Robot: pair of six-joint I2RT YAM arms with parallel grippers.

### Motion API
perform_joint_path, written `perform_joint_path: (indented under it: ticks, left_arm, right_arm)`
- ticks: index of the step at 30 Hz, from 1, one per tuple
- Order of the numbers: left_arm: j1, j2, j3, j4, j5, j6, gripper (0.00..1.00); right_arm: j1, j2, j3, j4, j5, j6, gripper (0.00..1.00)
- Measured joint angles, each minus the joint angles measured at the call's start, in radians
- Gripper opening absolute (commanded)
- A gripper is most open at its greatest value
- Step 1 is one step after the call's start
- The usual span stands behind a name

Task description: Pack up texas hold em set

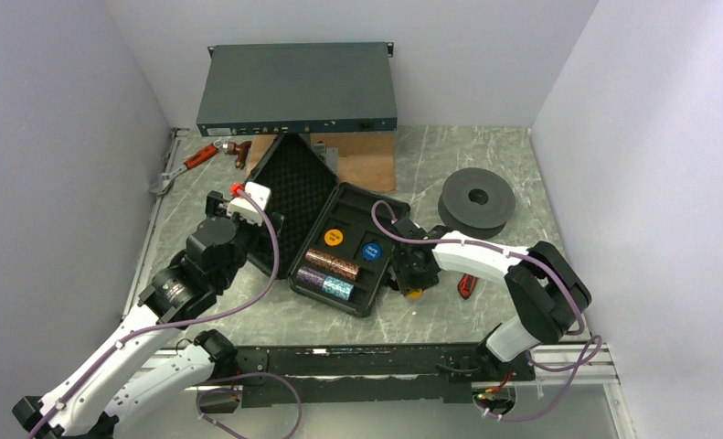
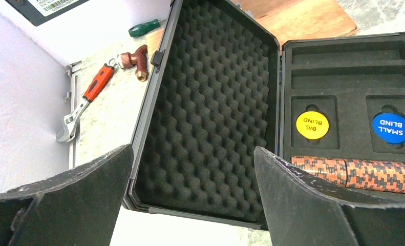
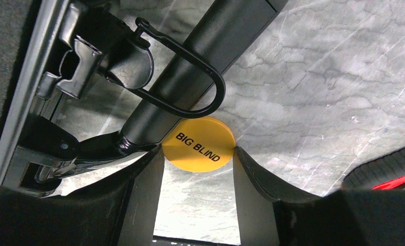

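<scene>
In the case [image 2: 210, 102], a yellow disc [image 2: 312, 124] is reading "BIG BLIND", a blue disc [image 2: 391, 127] "SMALL BLIND" — a second yellow disc [image 3: 198, 144] on the tabletop [image 3: 318, 77], "BIG BLIND".

You have a grey rack unit [image 1: 298, 90] at the back of the desk [image 1: 494, 151], a brown board [image 1: 368, 166] just before it. Leftward lie a red-handled wrench [image 2: 85, 100], brass fitting [image 2: 136, 60] and green screwdriver [image 2: 144, 27]; a black spool [image 1: 474, 198] sits right.

The black foam-lined hard case [image 2: 210, 102] lay open, lid at left; a yellow round disc [image 2: 312, 125], blue round disc [image 2: 391, 127] and brown chip roll [image 2: 351, 171] sat at right.
</scene>
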Motion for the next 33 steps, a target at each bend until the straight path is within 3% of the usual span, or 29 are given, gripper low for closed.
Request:
perform_joint_path:
  ticks: [33]
  left_arm:
    - [0.0,0.001,0.0,-0.001,0.003,0.0,0.93]
  right_arm:
    - [0.016,-0.126,-0.03,-0.058,0.061,0.024,0.36]
